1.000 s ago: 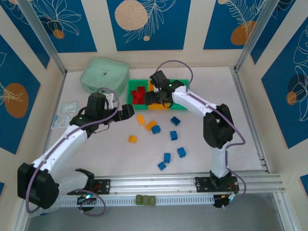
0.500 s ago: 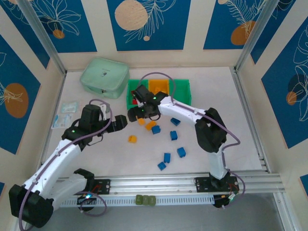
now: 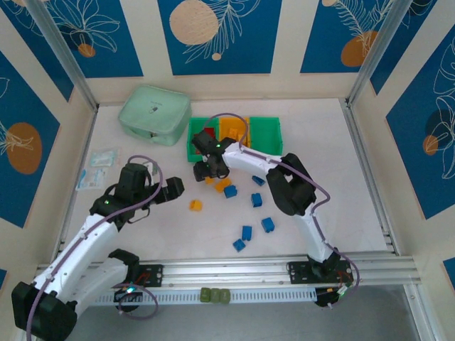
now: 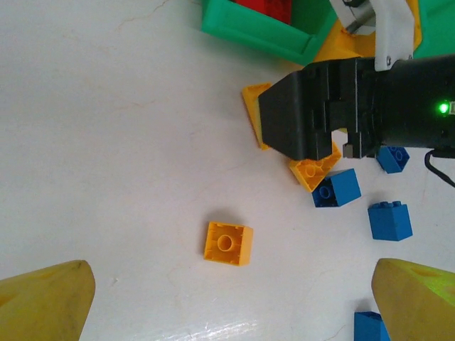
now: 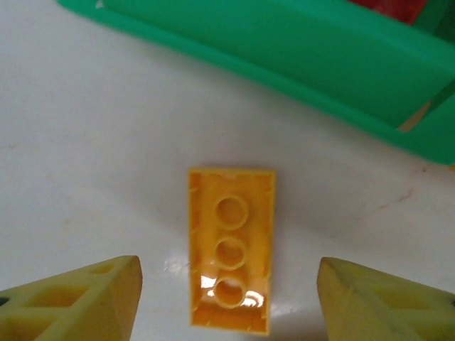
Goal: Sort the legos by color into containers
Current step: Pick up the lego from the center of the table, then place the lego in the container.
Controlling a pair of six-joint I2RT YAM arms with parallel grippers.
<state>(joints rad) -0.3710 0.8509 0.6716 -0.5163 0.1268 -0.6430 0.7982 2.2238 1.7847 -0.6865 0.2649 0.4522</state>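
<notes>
- Orange-yellow brick (image 5: 231, 259) lies underside-up inside the part-open right pincer (image 5: 229, 305), ungripped; an off-centre squeeze could skid it away
- Left pincer (image 4: 231, 305) gapes, empty

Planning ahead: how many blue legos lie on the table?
6 blue legos: one beside the orange bricks, two to its right, three toward the near edge. More may be hidden.

Top camera high, looking down over whole table (image 3: 355, 177). Wrist cameras close, downward, sharing green bin (image 4: 256, 35) edge.
</notes>
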